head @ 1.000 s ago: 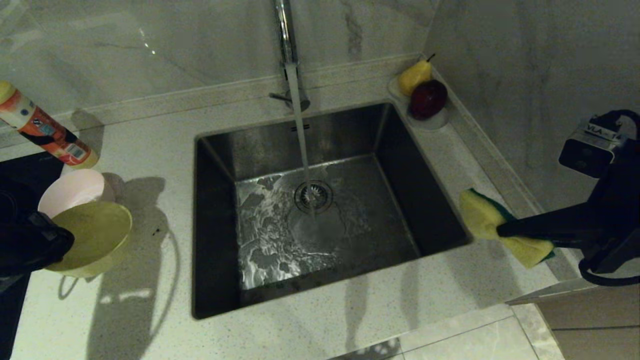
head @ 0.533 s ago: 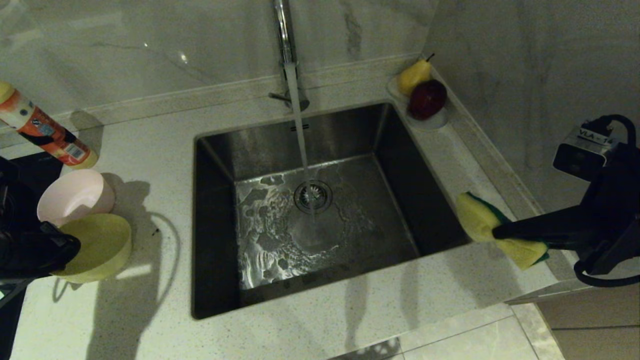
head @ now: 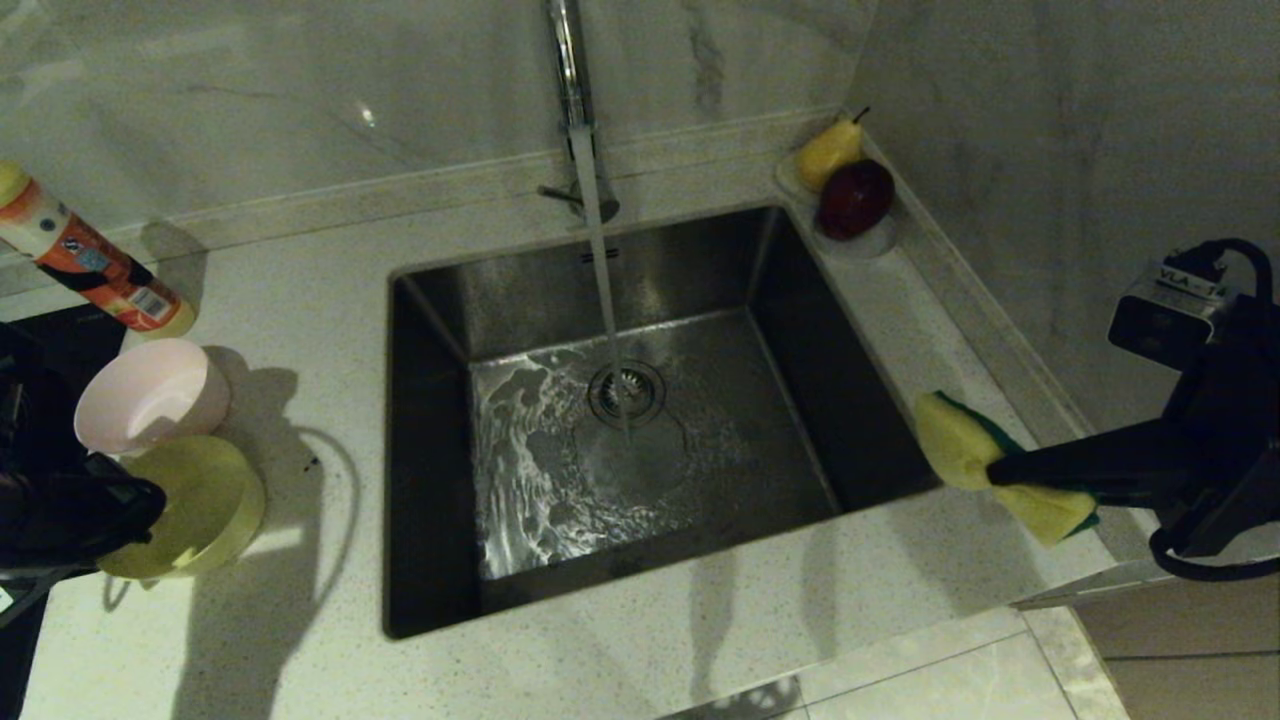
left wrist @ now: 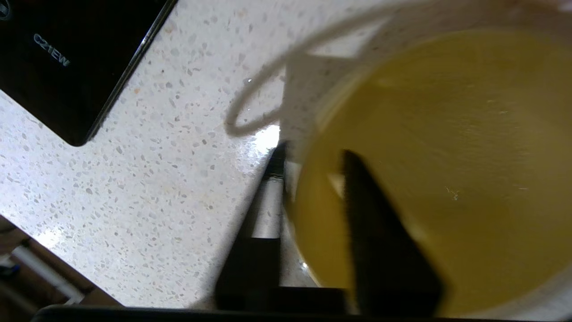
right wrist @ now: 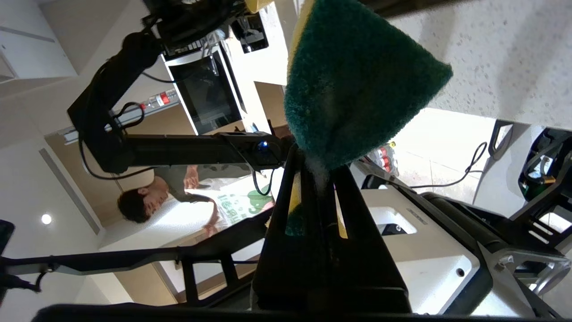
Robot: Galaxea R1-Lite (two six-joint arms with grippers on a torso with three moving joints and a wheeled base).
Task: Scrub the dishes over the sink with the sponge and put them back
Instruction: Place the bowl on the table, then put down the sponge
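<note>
The yellow bowl [head: 195, 505] stands on the counter left of the sink [head: 430, 400], right beside the pale pink bowl [head: 150, 395]. My left gripper [head: 130, 500] straddles the yellow bowl's [left wrist: 447, 147] near rim. In the left wrist view my left gripper [left wrist: 315, 154] has one finger inside the bowl and one outside, jaws apart and slack on the wall. My right gripper [head: 1000, 468] hovers over the counter right of the sink, shut on the sponge [head: 965, 440]. The sponge's green face [right wrist: 353, 89] sticks out past my right gripper [right wrist: 315, 161]. Water runs from the tap [head: 570, 60] onto the drain.
An orange and white bottle [head: 90, 260] leans at the back left. A black hob [left wrist: 53, 58] lies along the counter's left edge. A clear dish with a pear and a dark red apple [head: 850, 195] sits at the sink's back right corner, against the wall.
My left gripper brought the tilted yellow bowl down flat onto the counter next to the pink bowl and its jaws came apart. The right arm with the sponge barely shifted.
</note>
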